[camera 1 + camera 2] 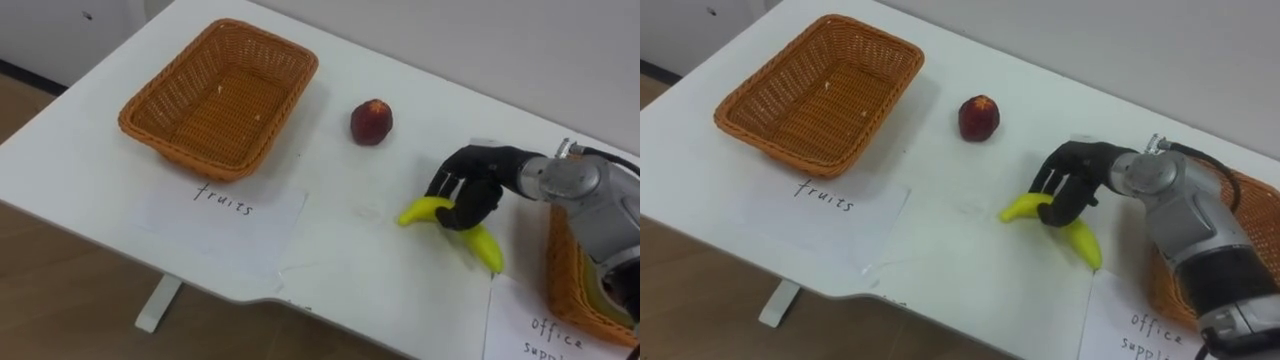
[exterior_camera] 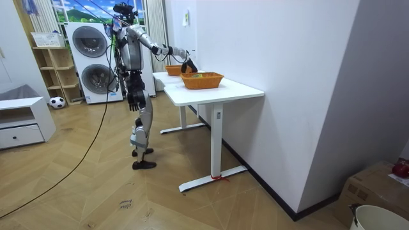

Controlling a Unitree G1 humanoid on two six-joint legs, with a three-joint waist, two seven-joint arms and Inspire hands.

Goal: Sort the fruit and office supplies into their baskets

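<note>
A yellow banana (image 1: 486, 246) lies on the white table (image 1: 90, 160), right of centre. My right hand (image 1: 474, 186) comes in from the right, its dark fingers curled round the banana's middle. A red apple (image 1: 371, 122) sits a little to the left, between the banana and the empty wicker fruit basket (image 1: 220, 95) at the far left. The office supplies basket (image 1: 565, 280) stands at the right edge, mostly behind my forearm. In the room view my left hand (image 2: 132, 100) hangs at my side.
A paper label (image 1: 225, 200) lies in front of the fruit basket and another label (image 1: 545, 335) in front of the office basket. A white wall runs along the table's far side. In the room view I stand at the table's long front side, washing machines (image 2: 89, 45) behind me.
</note>
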